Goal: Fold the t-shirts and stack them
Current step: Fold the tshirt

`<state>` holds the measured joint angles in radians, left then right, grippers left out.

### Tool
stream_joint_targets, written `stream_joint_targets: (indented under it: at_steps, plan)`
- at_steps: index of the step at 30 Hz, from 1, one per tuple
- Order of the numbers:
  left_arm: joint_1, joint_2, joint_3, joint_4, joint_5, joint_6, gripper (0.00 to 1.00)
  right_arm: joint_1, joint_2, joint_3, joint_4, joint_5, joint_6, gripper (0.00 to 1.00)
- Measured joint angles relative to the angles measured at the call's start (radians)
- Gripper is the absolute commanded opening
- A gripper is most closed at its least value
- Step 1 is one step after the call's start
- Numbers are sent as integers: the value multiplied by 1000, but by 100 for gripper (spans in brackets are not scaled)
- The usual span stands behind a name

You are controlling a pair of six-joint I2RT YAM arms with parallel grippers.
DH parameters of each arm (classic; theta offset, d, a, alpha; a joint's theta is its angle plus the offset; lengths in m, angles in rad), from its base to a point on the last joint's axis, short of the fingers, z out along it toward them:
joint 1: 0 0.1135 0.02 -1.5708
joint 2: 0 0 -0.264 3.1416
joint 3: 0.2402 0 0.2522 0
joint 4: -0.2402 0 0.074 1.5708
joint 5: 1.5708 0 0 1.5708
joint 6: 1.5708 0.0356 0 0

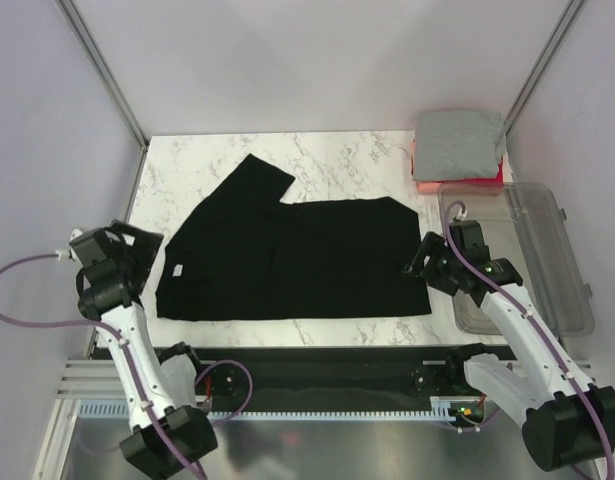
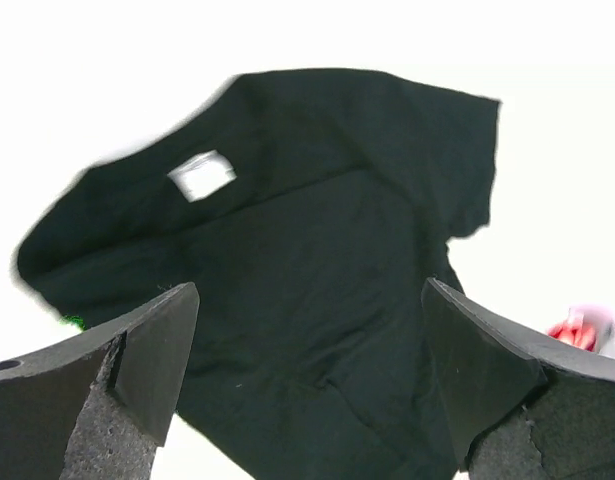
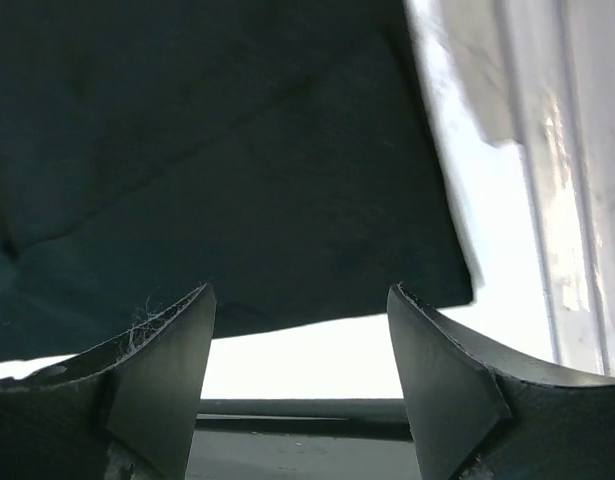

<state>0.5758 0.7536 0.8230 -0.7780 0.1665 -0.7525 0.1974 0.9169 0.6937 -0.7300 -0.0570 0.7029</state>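
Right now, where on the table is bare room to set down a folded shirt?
Bare table: the far-left corner beside the black t-shirt, and the far strip between it and the grey t-shirt. The right side is crowded by the clear bin and right gripper.

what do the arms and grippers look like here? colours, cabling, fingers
Left arm and right arm: white links, black joint housings, black bases. A purple cable runs along each, looping free near the wrist. Small green light on the right arm. Left gripper and right gripper: dark grey wedge-shaped fingers with rough foam-like faces; a few frayed fibres on one right finger.
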Motion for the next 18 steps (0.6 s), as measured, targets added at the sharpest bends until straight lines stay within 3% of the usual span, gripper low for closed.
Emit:
stream_joint_targets:
  at_steps: [5,9,18]
  plan:
    - [-246,233,171,115,-74,63,100,80,27,94,13,73,-1,78]
    - [-402,563,378,227,-114,127,96,164,42,72,117,118,5,77]
    - [-515,1307,958,338,-93,311,93,373,-6,-336,589,123,44,77]
